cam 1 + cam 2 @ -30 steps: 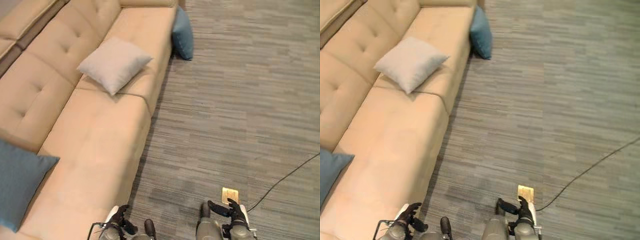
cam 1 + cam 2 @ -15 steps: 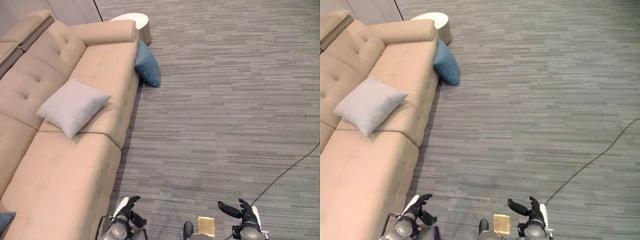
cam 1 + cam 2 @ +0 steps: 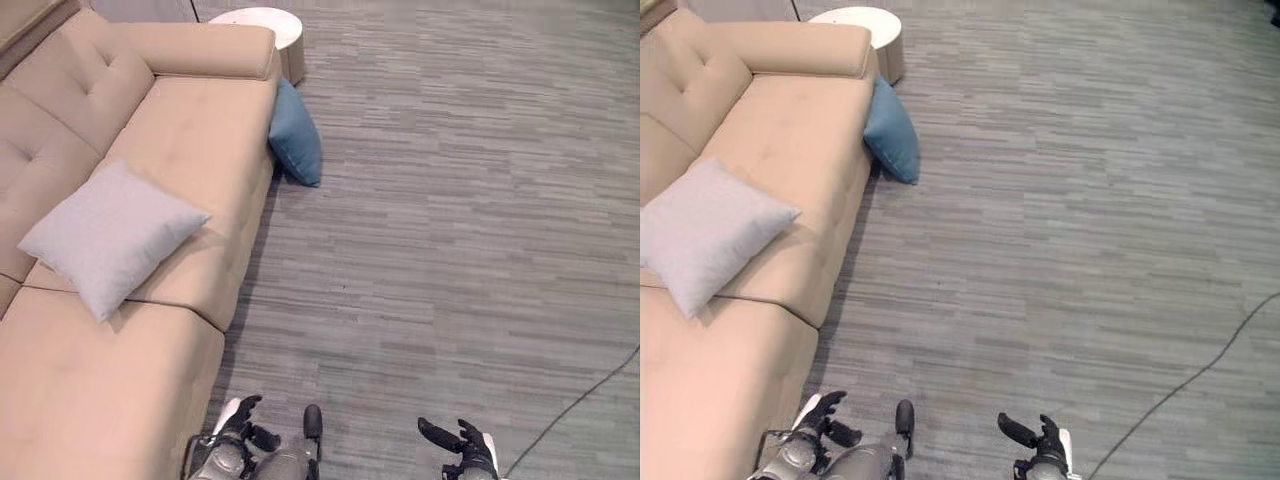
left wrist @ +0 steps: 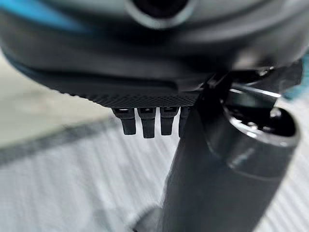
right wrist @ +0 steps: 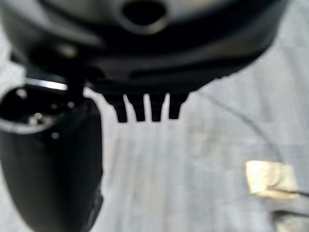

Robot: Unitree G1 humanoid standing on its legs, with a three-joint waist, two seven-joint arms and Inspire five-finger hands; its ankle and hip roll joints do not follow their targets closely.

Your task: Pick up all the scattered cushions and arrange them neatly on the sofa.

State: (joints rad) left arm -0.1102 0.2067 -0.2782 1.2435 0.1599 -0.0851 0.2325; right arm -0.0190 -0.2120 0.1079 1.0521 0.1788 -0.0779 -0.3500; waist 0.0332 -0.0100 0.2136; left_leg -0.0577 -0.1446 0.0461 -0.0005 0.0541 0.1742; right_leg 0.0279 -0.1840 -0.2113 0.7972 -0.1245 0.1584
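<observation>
Now you have a blue cushion (image 3: 297, 136) on the carpet floor (image 3: 470, 220), standing on its edge and leaning against the front of the beige sofa (image 3: 190, 120), near the sofa's far armrest. A second cushion, the grey cushion (image 3: 105, 236), already lies on the sofa seat, flat and turned like a diamond, with its near corner over the seam between two seat pads. Beyond the armrest you see a small round white table (image 3: 262, 18), just beside the end of the sofa.

Your two hands are low at the near edge of the head views, both well apart from the blue cushion. The left hand (image 3: 240, 425) is close to the sofa's front edge, its fingers loosely bent and holding nothing. The right hand (image 3: 462, 445) hangs over the bare carpet, its fingers relaxed and spread, also empty. In the right wrist view you can see a small tan plate (image 5: 269, 180) lying on the floor.
</observation>
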